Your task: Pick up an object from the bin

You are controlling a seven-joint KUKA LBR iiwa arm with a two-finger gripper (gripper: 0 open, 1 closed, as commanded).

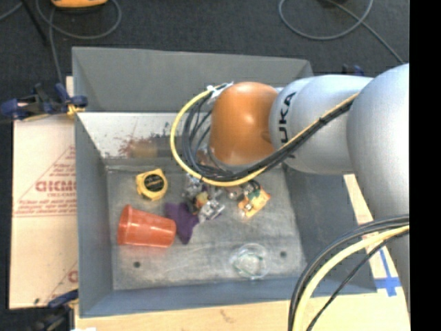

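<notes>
Camera view: looks down into the grey metal bin [200, 81]; the arm [331, 129] comes in from the right.
Wrist: a rounded orange cover [238, 123] hangs over the back half of the bin floor, with yellow and black cables [180, 133] looped round its left side.
Gripper [204, 204]: it sticks out below the orange cover, low over the middle of the floor.
Gripper state: whether it is spread or closed cannot be made out here; nothing is seen held.
Thing nearest the gripper: a dark purple soft-looking piece [180, 221], lying just left of and below the gripper tip; whether the two touch is unclear.
Orange cup [143, 227]: on its side at the left of the floor, its narrow end against the purple piece.
Yellow tape measure [151, 183]: behind the cup, near the back left of the floor, apart from the gripper.
Small orange-and-yellow thing [254, 202]: just right of the gripper, under the edge of the cover.
Clear see-through thing [249, 261]: near the front wall, well apart from the gripper.
</notes>
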